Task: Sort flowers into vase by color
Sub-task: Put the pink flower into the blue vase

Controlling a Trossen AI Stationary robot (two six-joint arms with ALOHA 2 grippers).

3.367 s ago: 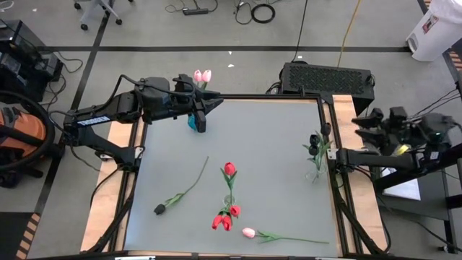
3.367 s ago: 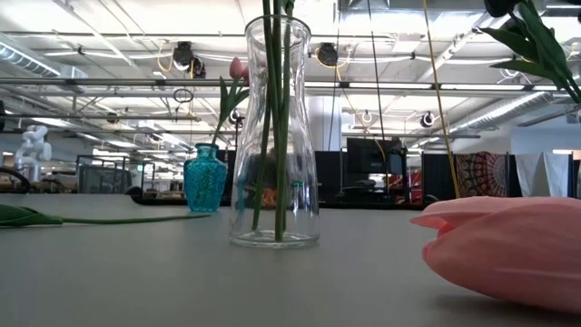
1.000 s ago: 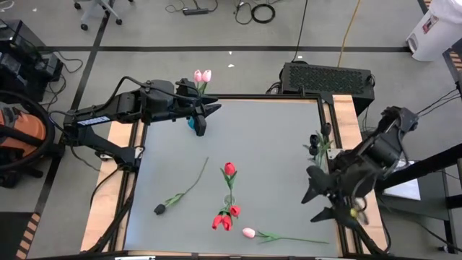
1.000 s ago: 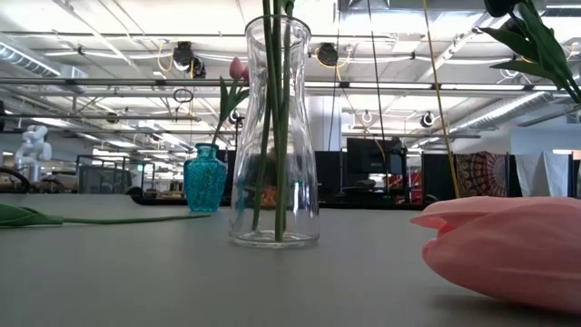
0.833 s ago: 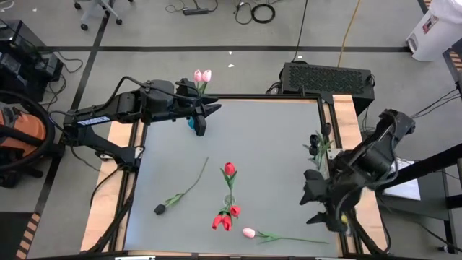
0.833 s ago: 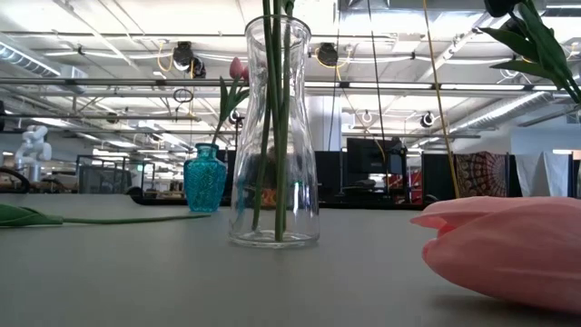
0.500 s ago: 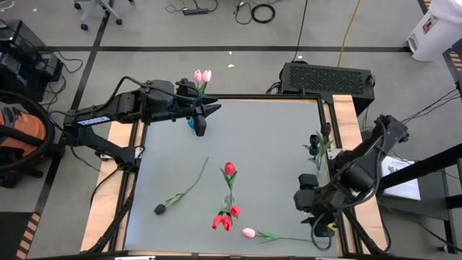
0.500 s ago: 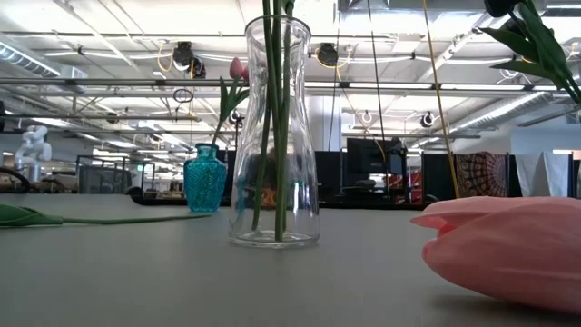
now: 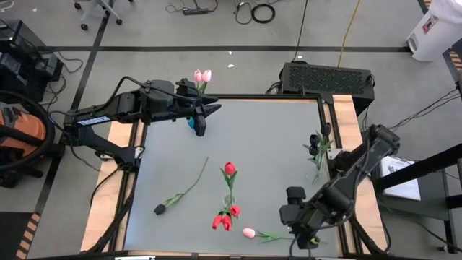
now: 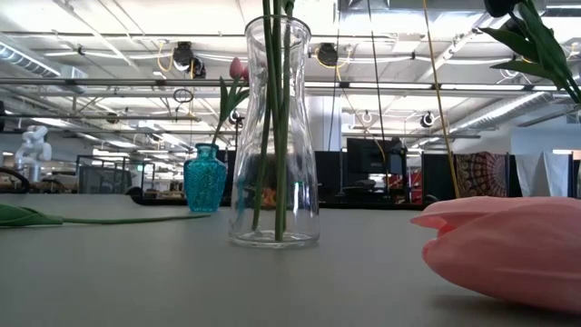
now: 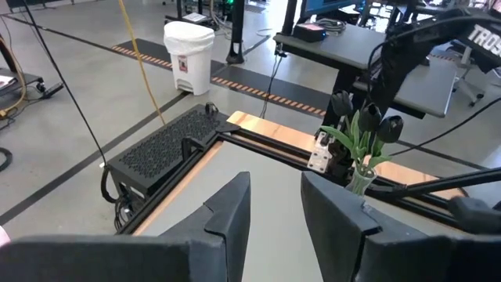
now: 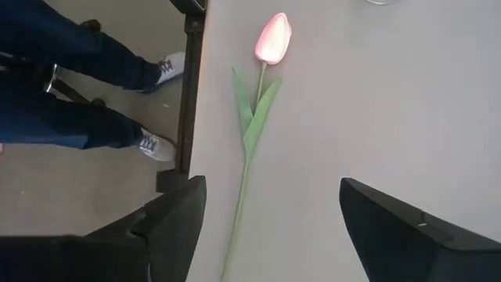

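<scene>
Hovering over the pink tulip [image 12: 273, 37], right gripper [image 12: 266, 227] jaws spread wide; light, probably floppy — best pinched mid-stem. Left gripper [image 11: 275, 205] jaws parted, empty.

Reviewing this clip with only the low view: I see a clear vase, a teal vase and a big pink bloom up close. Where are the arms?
Observer: The right gripper hangs over the pink tulip's stem at the table's near edge, jaws open.
Reviewer: And the left?
Observer: The left gripper waits beside the teal vase at the far left corner.
Reviewer: Any flowers left loose?
Observer: Yes, a black tulip lies on the table's left side.
</scene>
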